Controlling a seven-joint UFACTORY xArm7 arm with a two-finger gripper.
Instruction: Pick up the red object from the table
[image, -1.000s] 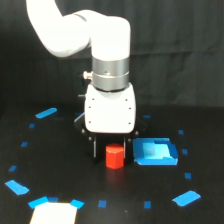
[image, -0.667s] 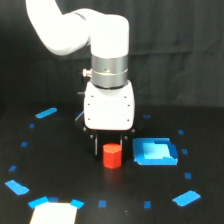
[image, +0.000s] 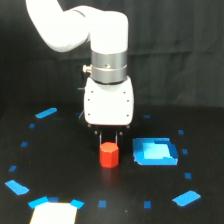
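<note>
Red block upright on the black desk, near the middle of the exterior view, faceted top facing up. Just to its right in that view, apart from it, a blue tray, flat on the same surface. Scattered around both, small blue tape marks and larger blue scraps; at the lower left edge, a pale sheet with blue corners. Behind the desk, only a dark backdrop, no room detail legible.

Directly above the block, the end effector, hung from a white arm with a silver wrist band. Two thin dark fingers pointed straight down, tips close to the block's top edge. Contact with the block impossible to judge; likewise whether grasping or released.
</note>
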